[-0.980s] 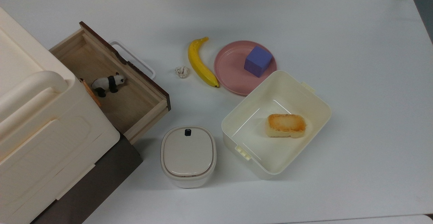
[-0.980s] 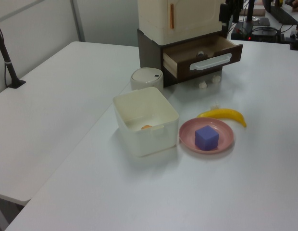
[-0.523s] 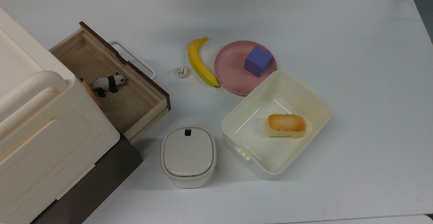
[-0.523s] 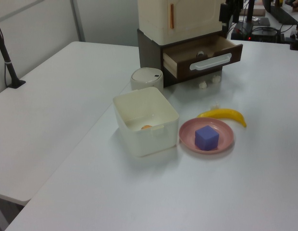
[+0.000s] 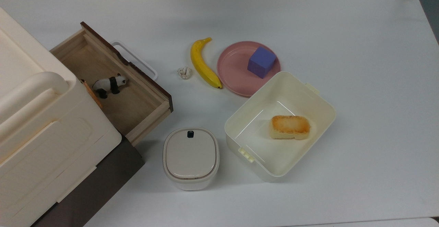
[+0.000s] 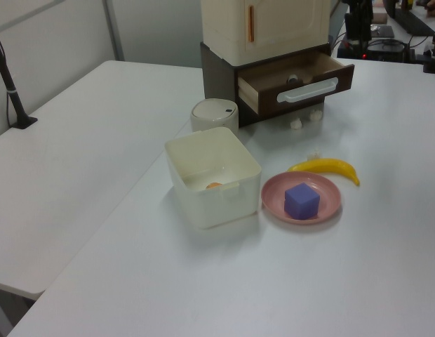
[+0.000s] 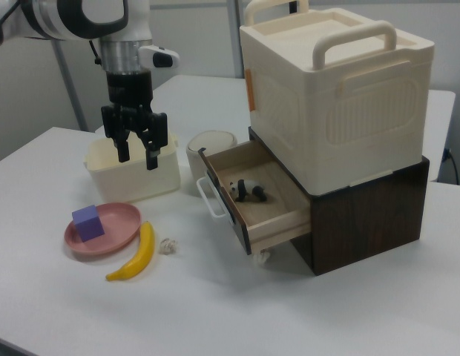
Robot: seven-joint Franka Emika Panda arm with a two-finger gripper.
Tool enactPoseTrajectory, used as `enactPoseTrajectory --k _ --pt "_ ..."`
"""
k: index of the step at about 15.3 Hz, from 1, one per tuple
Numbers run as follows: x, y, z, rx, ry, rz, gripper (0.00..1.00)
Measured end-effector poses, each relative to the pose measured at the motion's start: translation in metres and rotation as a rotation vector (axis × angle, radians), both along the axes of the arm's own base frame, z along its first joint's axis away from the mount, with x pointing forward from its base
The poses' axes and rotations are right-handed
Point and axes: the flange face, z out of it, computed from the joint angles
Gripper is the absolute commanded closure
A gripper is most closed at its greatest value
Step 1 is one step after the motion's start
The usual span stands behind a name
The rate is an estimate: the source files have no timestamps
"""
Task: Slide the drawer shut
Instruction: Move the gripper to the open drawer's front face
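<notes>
The gripper (image 7: pixel 134 154), jaws apart and empty, has left the top view's far edge, while the drawer (image 5: pixel 113 86) stays pulled out at the bench's left, still needing its push

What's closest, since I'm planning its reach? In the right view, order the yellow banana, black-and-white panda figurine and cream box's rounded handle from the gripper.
1. Yellow banana, nearest the gripper, on the table.
2. Panda figurine, inside the open drawer.
3. Rounded handle, atop the cream box.
</notes>
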Motion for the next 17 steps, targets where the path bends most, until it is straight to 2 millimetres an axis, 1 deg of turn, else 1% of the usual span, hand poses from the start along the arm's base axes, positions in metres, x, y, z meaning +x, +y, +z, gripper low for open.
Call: enactPoseTrajectory --k 5,7,12,13,17 --pt "0.0 0.0 -0.002 -0.014 0.008 -0.062 1.0" --pt "0.0 0.0 -0.011 -0.014 0.028 -0.071 1.0" --pt "0.002 -0.001 -0.055 -0.016 0.073 -0.087 1.0" --pt "0.005 -0.001 -0.069 -0.022 0.07 -0.106 1.0" --pt "0.021 -0.002 -0.112 -0.041 0.059 -0.167 1.0"
